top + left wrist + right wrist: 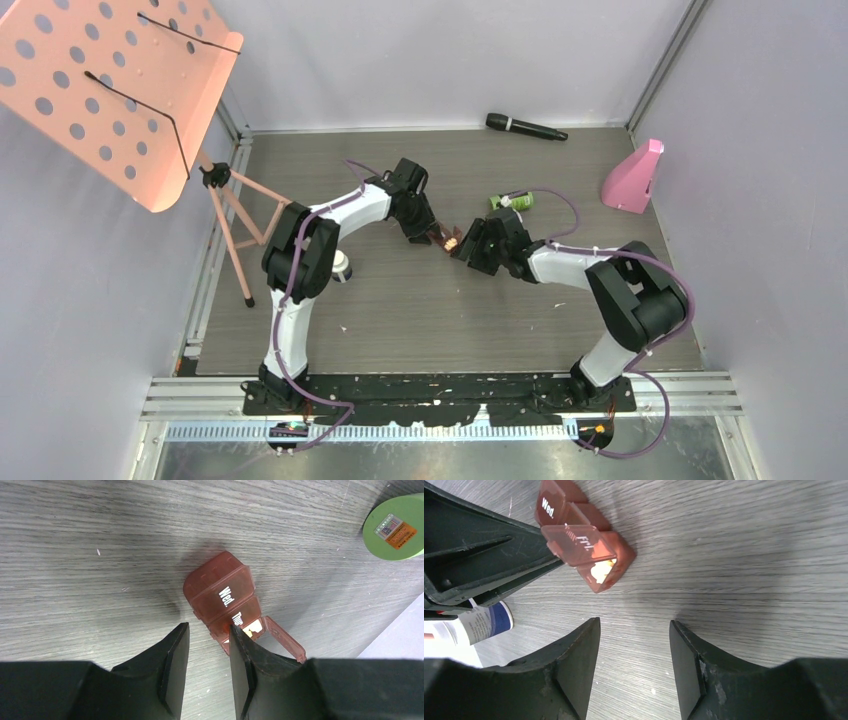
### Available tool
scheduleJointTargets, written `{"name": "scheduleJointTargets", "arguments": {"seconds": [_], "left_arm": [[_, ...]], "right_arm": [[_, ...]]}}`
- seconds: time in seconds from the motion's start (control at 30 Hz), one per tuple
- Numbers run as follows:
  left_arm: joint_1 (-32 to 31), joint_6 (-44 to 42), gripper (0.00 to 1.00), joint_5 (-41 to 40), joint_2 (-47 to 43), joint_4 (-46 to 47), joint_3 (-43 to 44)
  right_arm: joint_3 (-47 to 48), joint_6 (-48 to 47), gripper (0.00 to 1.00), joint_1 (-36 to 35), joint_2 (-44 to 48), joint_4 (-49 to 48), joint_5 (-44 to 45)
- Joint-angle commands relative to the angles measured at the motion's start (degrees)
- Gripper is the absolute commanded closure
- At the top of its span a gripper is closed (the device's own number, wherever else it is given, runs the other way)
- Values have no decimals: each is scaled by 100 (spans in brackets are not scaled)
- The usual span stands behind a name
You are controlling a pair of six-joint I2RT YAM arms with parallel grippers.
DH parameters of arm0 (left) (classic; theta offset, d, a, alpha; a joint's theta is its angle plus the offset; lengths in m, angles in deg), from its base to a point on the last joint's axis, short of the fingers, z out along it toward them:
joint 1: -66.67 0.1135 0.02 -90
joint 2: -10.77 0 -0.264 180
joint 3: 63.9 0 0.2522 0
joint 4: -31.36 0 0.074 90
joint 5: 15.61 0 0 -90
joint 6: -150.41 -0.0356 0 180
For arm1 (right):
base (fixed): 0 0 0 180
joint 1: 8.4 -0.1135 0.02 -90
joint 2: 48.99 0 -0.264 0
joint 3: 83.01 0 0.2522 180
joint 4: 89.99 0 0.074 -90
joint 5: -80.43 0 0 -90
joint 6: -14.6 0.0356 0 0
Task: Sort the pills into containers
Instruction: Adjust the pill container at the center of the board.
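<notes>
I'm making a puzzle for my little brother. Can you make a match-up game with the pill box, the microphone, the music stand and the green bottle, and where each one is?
Things:
1 pill case
2 microphone
3 music stand
4 green bottle

Places or states:
a at the far edge of the table
b standing tall on the left
c lying near the pill case
d one lid flipped open

Pairs: 1-d, 2-a, 3-b, 4-c

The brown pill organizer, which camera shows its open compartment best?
Right wrist: the pill organizer has its Fri lid open, pale pills inside. Left wrist shows the Wed and Thu lids, partly hidden. Top shows the pills too, but very small.
</notes>
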Motion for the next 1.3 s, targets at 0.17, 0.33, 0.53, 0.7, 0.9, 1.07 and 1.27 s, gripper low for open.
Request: {"name": "scheduleJointTargets", "arguments": {"seconds": [0.17,0.33,0.53,0.7,0.9,1.07,1.27], "left_arm": [[132,-143,64,-32,41,21,-42],[176,-159,64,15,49,20,-23],[196,-253,64,85,87,-2,-21],[220,-364,64,287,163,-66,49],[229,-448,64,247,87,-93,-118],[229,-470,64,306,105,-118,-83],[229,-508,64,341,114,-154,18]], "right_arm": [[291,1357,49,-179,-695,-350,439],[272,1534,56,-145,-802,-197,658],[319,1432,63,-144,-881,-227,781],[346,1191,62,-103,-947,-505,780],[450,1021,66,-45,-1004,-583,791],[601,834,57,-21,-1112,-563,636],[644,768,51,-21,-1176,-614,549]]}}
